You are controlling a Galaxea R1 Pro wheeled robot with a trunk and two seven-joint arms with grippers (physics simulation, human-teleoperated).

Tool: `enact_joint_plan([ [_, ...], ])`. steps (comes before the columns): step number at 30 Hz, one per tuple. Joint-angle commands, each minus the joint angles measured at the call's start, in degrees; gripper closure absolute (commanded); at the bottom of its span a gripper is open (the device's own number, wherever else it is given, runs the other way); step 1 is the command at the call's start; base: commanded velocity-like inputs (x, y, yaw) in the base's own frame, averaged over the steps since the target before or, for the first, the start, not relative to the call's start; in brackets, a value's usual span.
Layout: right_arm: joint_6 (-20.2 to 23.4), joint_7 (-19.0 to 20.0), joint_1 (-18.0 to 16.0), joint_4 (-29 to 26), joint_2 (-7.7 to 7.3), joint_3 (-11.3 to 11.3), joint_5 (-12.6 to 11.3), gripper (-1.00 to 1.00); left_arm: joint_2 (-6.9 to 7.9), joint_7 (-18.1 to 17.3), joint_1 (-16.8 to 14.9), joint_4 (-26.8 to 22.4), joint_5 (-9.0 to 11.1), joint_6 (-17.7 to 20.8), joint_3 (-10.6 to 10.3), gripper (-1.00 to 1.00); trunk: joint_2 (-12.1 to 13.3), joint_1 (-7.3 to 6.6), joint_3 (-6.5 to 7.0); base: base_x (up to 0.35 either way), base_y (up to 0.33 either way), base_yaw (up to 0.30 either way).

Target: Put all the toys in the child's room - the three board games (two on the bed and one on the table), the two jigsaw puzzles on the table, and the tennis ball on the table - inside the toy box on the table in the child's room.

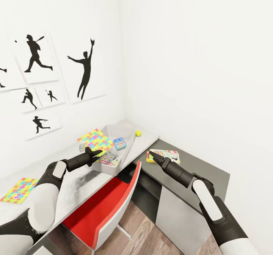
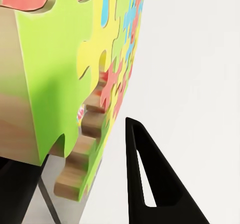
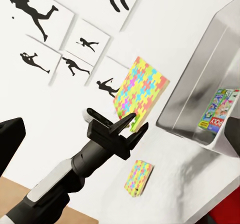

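Observation:
A jigsaw puzzle is held tilted in the air beside the grey toy box on the white table. My left gripper is open at the puzzle's lower edge, and one finger stands apart from it. Two board games lie inside the box. The second jigsaw lies flat at the table's left. Beyond the box sits the tennis ball. A yellow-red board game lies on a dark grey cabinet top, with my open right gripper over its left edge.
A red and white chair is tucked under the table in front of the box. The dark-topped cabinet meets the table in the room's corner. Silhouette posters hang on the left wall. Wooden floor shows below.

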Motion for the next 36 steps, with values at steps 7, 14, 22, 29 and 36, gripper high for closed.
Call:
enact_joint_plan([
  [7, 0.25, -0.05, -0.07, 0.00, -0.03, 0.05, -0.36, -1.00, -0.07, 0.00, -0.19, 0.02, 1.71, 0.19, 0.20, 1.00, -0.13, 0.04, -0.13, 0.002, -0.001, 0.000],
  [14, 0.25, -0.05, -0.09, 0.00, -0.08, 0.00, -0.36, -1.00, -0.25, 6.85, -0.88, 0.02, 2.50, 0.47, 0.25, 1.00, -0.13, 0.04, -0.13, 0.000, 0.000, 0.000],
  [22, 0.25, -0.05, -0.09, 0.00, -0.10, -0.03, -0.37, -1.00, -0.59, 9.37, -0.96, 0.02, 5.94, 0.23, 0.59, 1.00, -0.13, 0.04, -0.13, 0.000, 0.000, 0.000],
  [29, 0.25, -0.05, -0.06, 0.00, -0.10, -0.03, -0.36, -1.00, -0.63, 9.68, -0.96, 0.02, 6.56, 0.20, 0.58, 1.00, -0.13, 0.04, -0.13, 0.080, -0.072, 0.000],
  [36, 0.25, -0.05, -0.04, 0.00, -0.10, -0.03, -0.39, -1.00, -0.59, 9.75, -0.96, 0.09, 6.67, 0.20, 0.66, 1.00, -0.13, 0.04, -0.13, 0.248, -0.156, 0.000],
])
